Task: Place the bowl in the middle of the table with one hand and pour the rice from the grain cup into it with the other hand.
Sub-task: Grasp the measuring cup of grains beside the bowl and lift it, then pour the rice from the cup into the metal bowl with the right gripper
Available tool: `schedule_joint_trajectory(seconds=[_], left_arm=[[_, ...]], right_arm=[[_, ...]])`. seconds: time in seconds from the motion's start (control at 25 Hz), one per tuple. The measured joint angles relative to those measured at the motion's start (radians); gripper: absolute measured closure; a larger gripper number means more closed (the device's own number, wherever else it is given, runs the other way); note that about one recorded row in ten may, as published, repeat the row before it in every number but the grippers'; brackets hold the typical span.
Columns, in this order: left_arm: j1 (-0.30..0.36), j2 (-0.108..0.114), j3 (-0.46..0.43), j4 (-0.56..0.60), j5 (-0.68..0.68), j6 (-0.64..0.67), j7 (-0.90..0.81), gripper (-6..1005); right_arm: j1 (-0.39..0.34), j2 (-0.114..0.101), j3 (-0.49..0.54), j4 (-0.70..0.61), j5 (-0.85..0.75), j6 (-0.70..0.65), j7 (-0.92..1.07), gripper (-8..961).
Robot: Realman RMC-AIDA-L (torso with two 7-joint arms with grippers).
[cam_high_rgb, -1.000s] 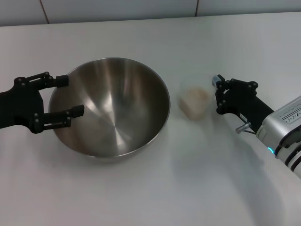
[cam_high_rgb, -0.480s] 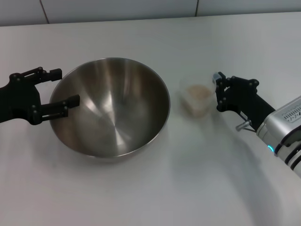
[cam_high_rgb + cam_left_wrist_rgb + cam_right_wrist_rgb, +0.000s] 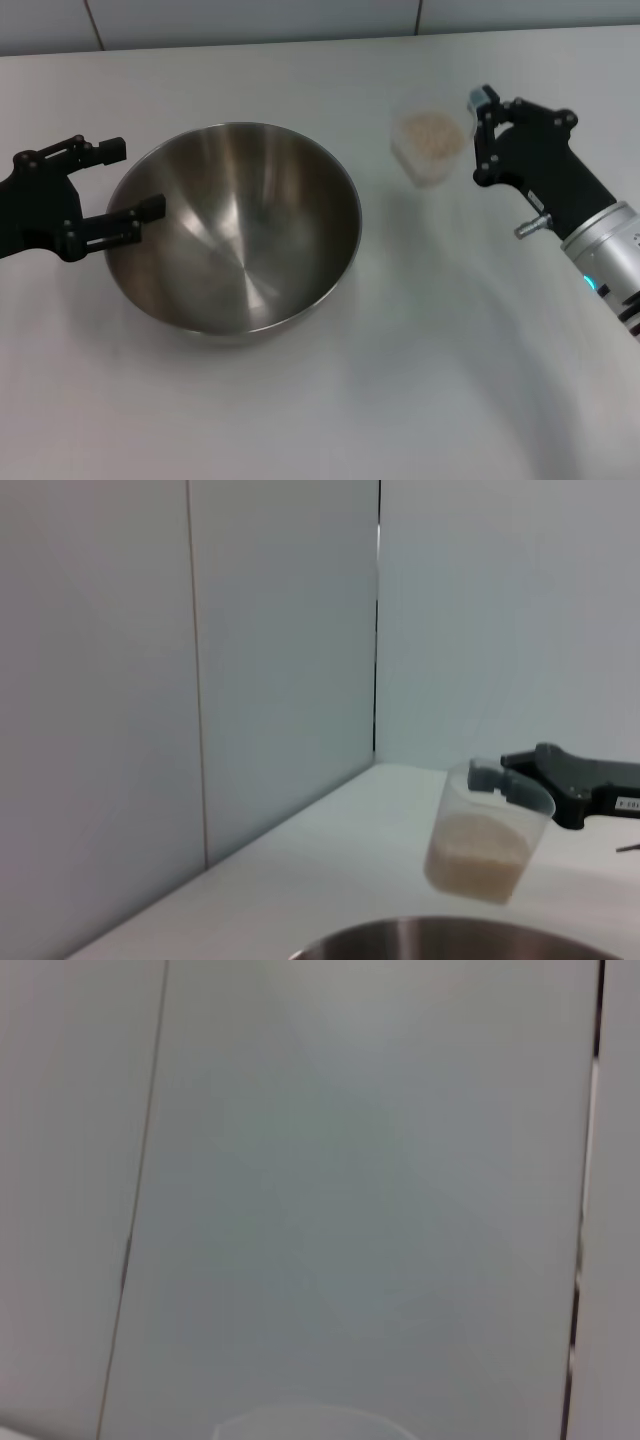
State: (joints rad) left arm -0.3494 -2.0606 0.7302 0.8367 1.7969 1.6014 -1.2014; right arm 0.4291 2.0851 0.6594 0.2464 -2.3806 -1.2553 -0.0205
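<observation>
The steel bowl stands on the off-white table, left of centre; its rim also shows in the left wrist view. My left gripper is open and empty at the bowl's left rim, with the rim edge between its fingers. My right gripper is shut on the rim of the clear grain cup and holds it upright in the air, right of the bowl. In the left wrist view the cup hangs above the table with rice filling its lower part, pinched by the right gripper.
A pale tiled wall runs along the table's far edge. The right wrist view shows only that wall and a faint arc of the cup's rim.
My right gripper has lifted the grain cup off the table and carried it up and back. My left gripper has drawn a little leftward, away from the bowl, which stays put.
</observation>
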Motion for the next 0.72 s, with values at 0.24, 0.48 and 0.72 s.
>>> schedule_joint_trajectory(seconds=[0.24, 0.48, 0.72], left_arm=[[0.007, 0.004, -0.025, -0.019, -0.024, 0.011, 0.039, 184], [0.008, 0.003, -0.038, -0.02, -0.026, 0.031, 0.043, 184], [0.008, 0.001, -0.049, -0.021, -0.029, 0.032, 0.044, 184]], right_arm=[[0.038, 0.0, 0.0, 0.025, -0.006, -0.024, -0.217, 937], [0.091, -0.002, -0.013, 0.038, -0.011, -0.016, -0.383, 937], [0.113, -0.003, -0.014, 0.047, -0.052, -0.014, -0.645, 938]])
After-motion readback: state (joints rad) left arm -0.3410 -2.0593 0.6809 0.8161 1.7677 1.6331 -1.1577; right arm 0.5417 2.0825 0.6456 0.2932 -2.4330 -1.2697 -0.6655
